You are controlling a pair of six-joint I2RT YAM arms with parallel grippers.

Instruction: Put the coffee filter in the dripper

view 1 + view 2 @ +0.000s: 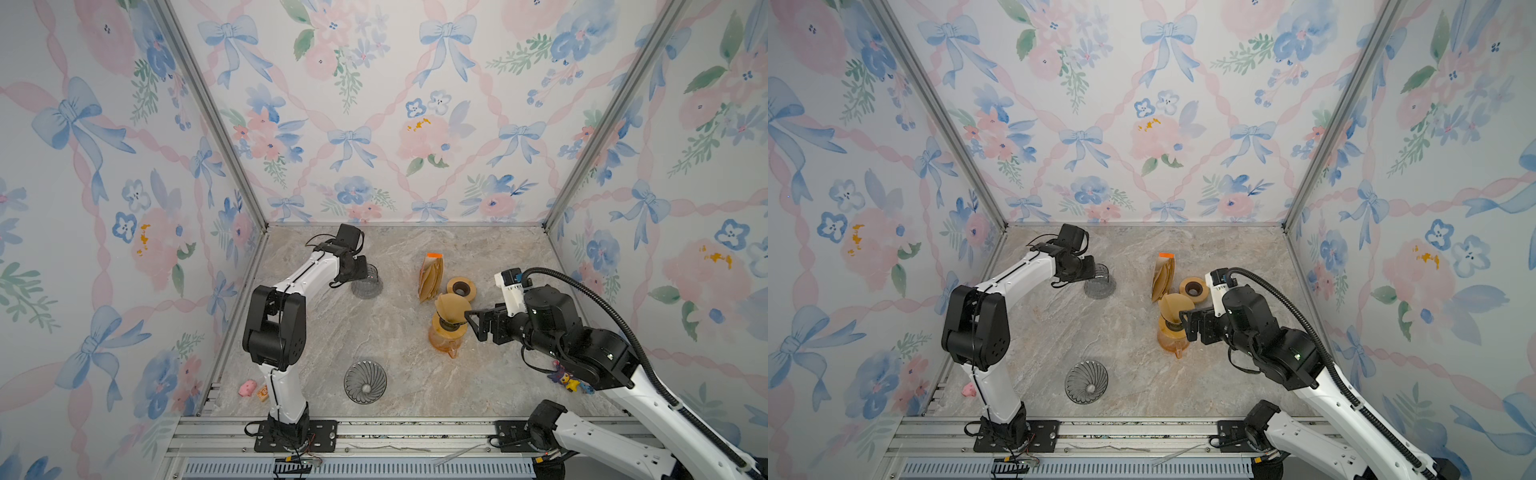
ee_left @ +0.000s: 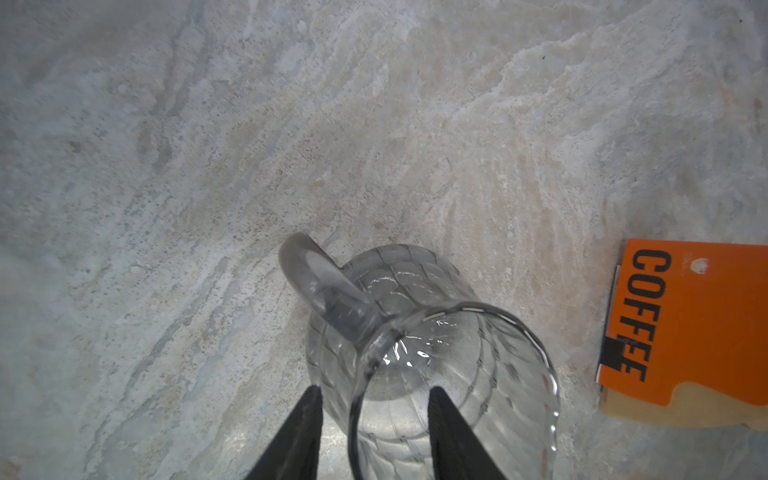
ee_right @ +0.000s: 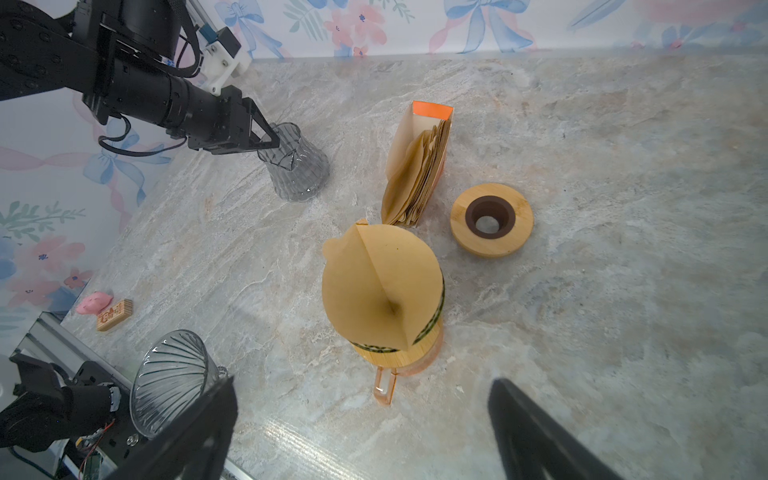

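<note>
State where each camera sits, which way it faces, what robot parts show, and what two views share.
Top views: high at the front, facing down toward the back wall; left arm and right arm show.
Left wrist: on the left arm, looking down past the left fingers at the clear jug.
Right wrist: on the right arm, looking past the right fingers at the coffee filter; left arm too.
Shared: both wrist views show the clear jug and filter box.
</note>
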